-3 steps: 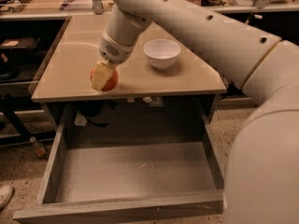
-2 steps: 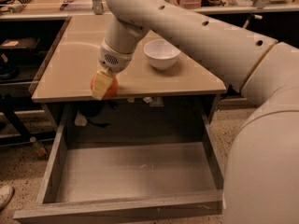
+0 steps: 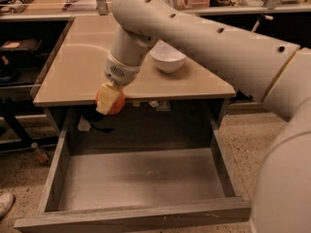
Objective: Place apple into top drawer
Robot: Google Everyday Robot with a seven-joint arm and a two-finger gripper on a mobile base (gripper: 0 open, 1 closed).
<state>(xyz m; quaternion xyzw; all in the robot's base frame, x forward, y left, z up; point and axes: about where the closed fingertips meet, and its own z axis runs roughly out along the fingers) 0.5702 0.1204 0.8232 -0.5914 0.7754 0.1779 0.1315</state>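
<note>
My gripper (image 3: 110, 100) is shut on the red-orange apple (image 3: 115, 104) and holds it in the air at the front edge of the beige counter (image 3: 77, 76), over the back left part of the open top drawer (image 3: 141, 178). The drawer is pulled far out, wide and shallow, with a flat grey bottom and only a black cable and a white scrap at its back left. My cream arm reaches in from the upper right and hides part of the counter.
A white bowl (image 3: 168, 58) stands on the counter to the right of the gripper. Dark shelving (image 3: 19, 57) stands to the left. A small bottle (image 3: 40, 153) lies on the speckled floor at the left, and a shoe tip (image 3: 5, 203) shows at the bottom left.
My gripper has carried the apple forward and slightly down, from above the counter's front area to just past its front edge, over the open drawer.
</note>
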